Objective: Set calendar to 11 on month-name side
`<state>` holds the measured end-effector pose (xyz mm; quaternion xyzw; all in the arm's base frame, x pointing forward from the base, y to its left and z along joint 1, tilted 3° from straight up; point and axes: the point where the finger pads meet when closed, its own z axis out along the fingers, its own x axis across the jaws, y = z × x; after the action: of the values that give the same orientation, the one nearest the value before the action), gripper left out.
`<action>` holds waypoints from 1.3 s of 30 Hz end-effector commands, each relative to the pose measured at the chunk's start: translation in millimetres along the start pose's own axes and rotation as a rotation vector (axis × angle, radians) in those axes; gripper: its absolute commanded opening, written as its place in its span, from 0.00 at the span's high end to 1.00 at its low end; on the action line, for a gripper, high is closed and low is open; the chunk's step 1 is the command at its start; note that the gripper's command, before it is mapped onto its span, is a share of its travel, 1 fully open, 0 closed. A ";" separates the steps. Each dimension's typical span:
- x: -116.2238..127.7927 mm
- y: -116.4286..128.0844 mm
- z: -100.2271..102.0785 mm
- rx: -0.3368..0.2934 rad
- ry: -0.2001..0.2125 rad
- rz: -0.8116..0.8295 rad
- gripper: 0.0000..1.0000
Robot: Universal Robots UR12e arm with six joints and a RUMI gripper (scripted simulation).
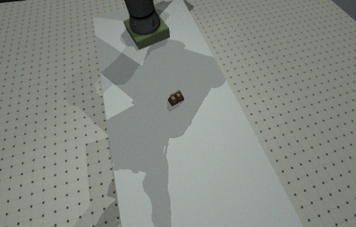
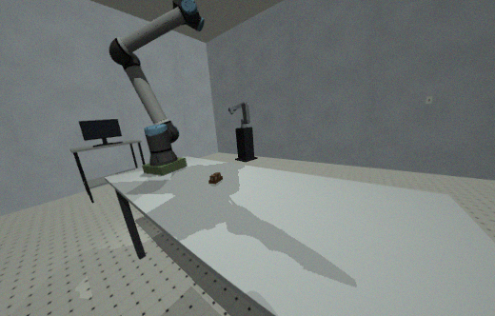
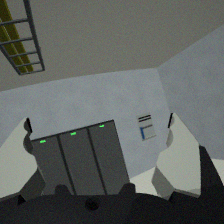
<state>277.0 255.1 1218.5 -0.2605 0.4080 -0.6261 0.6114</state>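
Observation:
The calendar (image 1: 176, 98) is a small brown tray holding two cubes with pale faces. It stands on the white table, a short way in front of the arm's base, and also shows in the exterior view (image 2: 215, 178). The digits are too small to read. My gripper is outside the top and exterior views; the arm (image 2: 148, 57) reaches up out of the frame. In the wrist view the gripper (image 3: 100, 127) points at a far wall and ceiling, high above the table, with its fingers wide apart and nothing between them.
The arm's base (image 1: 146, 29) sits on a green plate at the table's far end. A desk with a monitor (image 2: 101, 129) and a second small arm on a black pedestal (image 2: 244, 138) stand beyond the table. Grey cabinets (image 3: 80, 160) show in the wrist view.

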 end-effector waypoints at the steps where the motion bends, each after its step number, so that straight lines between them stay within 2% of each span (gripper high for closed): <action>1: -8.6 10.0 4.1 -0.007 -0.011 -0.031 0.00; 5: -29.5 38.3 13.9 -0.029 -0.038 -0.106 0.00; 8: -52.0 75.8 25.6 -0.061 -0.070 -0.194 0.00; 10: -52.0 75.8 25.6 -0.061 -0.070 -0.194 0.00; 14: -85.0 154.6 46.0 -0.135 -0.129 -0.345 0.00; 15: -85.0 154.6 46.0 -0.135 -0.129 -0.345 0.00; 17: -99.0 207.6 56.9 -0.190 -0.164 -0.430 0.00; 18: -99.1 208.1 57.0 -0.190 -0.164 -0.431 0.00; 19: -104.5 238.4 62.2 -0.223 -0.183 -0.475 0.00; 20: -104.5 238.4 62.2 -0.223 -0.183 -0.475 0.00; 21: -108.6 271.0 67.1 -0.259 -0.202 -0.519 0.00; 22: -108.6 271.0 67.1 -0.259 -0.202 -0.519 0.00; 23: -111.0 305.8 71.5 -0.299 -0.222 -0.563 0.00; 24: -111.0 305.8 71.5 -0.299 -0.222 -0.563 0.00; 25: -111.6 342.6 75.1 -0.343 -0.242 -0.606 0.00; 27: -111.6 342.6 75.1 -0.343 -0.242 -0.606 0.00; 28: -110.0 381.2 77.7 -0.391 -0.262 -0.648 0.00; 29: -110.0 381.2 77.7 -0.391 -0.262 -0.648 0.00; 30: -106.2 421.2 79.2 -0.442 -0.283 -0.688 0.00; 31: -106.2 421.2 79.2 -0.442 -0.283 -0.688 0.00; 32: -100.0 462.3 79.2 -0.498 -0.303 -0.725 0.00; 33: -100.0 462.3 79.2 -0.498 -0.303 -0.725 0.00; 34: -91.5 504.2 77.7 -0.557 -0.323 -0.761 0.00; 36: -91.5 504.2 77.7 -0.557 -0.323 -0.761 0.00; 37: -80.6 546.4 74.4 -0.619 -0.342 -0.793 0.00; 38: -80.6 546.4 74.4 -0.619 -0.342 -0.793 0.00; 39: -67.4 588.4 69.1 -0.684 -0.360 -0.821 0.00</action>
<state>631.4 367.3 847.7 -0.6417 0.3393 -0.6200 0.2978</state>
